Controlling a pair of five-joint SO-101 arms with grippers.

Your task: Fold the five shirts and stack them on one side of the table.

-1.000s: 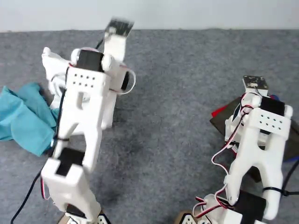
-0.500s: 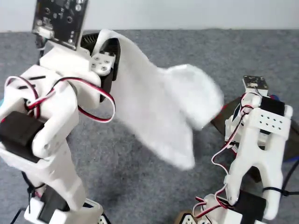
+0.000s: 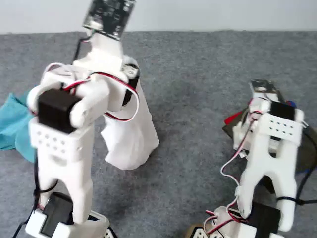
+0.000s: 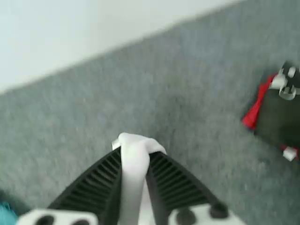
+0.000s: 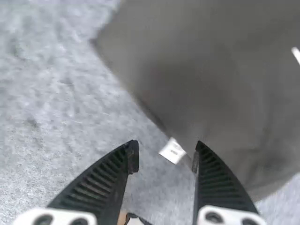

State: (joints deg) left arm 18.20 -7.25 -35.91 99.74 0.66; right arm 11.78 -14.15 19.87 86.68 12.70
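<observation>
1. The white shirt (image 3: 131, 134), which billowed wide toward the right half a second ago, now hangs in a narrow drape left of the table's (image 3: 198, 84) middle.
2. The left gripper (image 4: 134, 152) is raised and pinches the shirt's top fold.
3. The right gripper (image 5: 161, 157), fingers spread, hovers at the edge of a dark shirt (image 5: 201, 61) on the right.
4. A teal shirt (image 3: 15, 126) lies crumpled at the left edge.

White cloth shirt (image 3: 131, 141) in left gripper (image 4: 134, 145), left of middle. Crumpled teal cloth shirt (image 3: 17, 129) farther left. Dark folded shirt (image 5: 211, 70) under right gripper (image 5: 164, 152).
</observation>
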